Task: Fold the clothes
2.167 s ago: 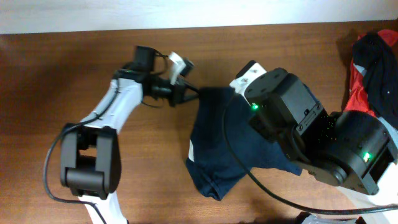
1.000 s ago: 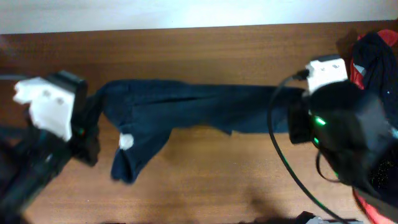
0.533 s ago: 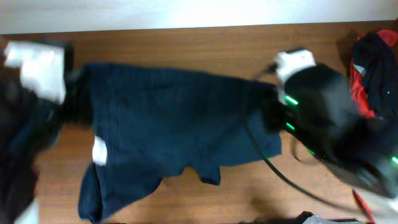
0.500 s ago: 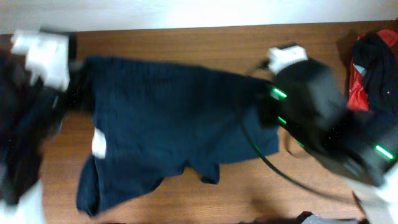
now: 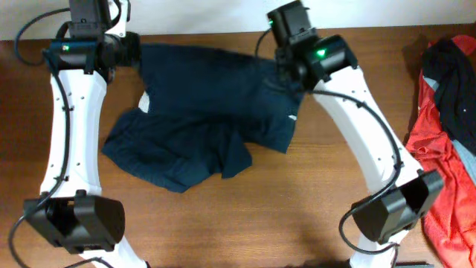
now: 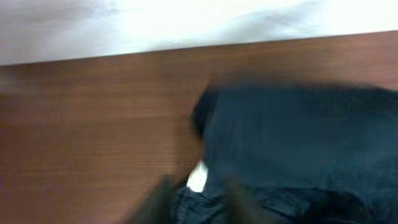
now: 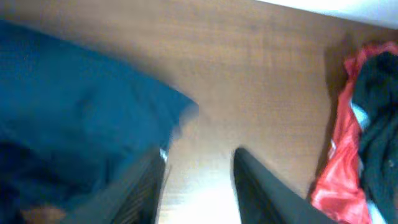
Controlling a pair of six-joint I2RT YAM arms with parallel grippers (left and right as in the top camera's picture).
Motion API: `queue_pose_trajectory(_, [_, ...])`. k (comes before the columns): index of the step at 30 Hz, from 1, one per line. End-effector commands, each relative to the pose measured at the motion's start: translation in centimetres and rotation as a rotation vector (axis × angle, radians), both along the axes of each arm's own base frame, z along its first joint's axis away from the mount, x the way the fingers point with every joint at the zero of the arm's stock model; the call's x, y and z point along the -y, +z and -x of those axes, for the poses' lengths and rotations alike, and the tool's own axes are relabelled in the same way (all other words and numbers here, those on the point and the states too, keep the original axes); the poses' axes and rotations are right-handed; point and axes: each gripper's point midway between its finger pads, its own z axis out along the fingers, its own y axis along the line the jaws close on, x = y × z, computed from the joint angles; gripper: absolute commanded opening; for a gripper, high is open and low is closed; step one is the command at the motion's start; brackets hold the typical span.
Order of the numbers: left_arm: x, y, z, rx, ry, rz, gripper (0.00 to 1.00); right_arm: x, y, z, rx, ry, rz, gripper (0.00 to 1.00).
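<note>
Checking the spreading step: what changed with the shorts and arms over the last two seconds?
The dark navy blue cloth shorts, first bunched mid-table, were pulled wide between the two arms and now lie spread near the far edge of the brown wooden table. The right gripper has opened beside them; the left gripper has a hold that is unclear. The red, black and grey garment heap stayed put.

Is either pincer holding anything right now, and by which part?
Right pincer is open over bare table, holding nothing. Left pincer sits at a far corner of the shorts; too blurred to tell.
</note>
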Motion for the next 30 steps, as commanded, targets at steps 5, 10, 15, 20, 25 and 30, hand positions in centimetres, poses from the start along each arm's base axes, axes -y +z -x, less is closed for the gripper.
queue_pose_trajectory(5, [-2.3, 7.7, 6.3, 0.090, 0.096, -0.083, 0.85, -0.4, 1.4, 5.6, -0.165, 0.110, -0.218, 0.52])
queue_pose_trajectory(10, [-3.2, 5.8, 10.1, -0.059, 0.123, -0.114, 0.85, -3.7, -1.5, 10.0, -0.408, 0.204, -0.346, 0.59])
queue_pose_trajectory(15, [-3.4, 2.2, 10.8, -0.174, 0.167, -0.078, 0.82, -6.2, -5.0, 12.1, -0.521, 0.257, -0.310, 0.64])
queue_pose_trajectory(20, [-3.3, -2.1, 11.8, -0.299, 0.190, -0.061, 0.87, -9.6, -9.1, 14.6, -0.597, 0.354, -0.258, 0.65])
queue_pose_trajectory(25, [-2.5, -4.8, 12.4, -0.365, 0.164, -0.028, 0.87, -13.6, -13.9, 15.8, -0.570, 0.436, -0.238, 0.70])
queue_pose_trajectory(30, [-2.4, -4.8, 12.3, -0.361, 0.167, -0.016, 0.87, -15.7, -16.7, 15.1, -0.456, 0.372, -0.237, 0.70])
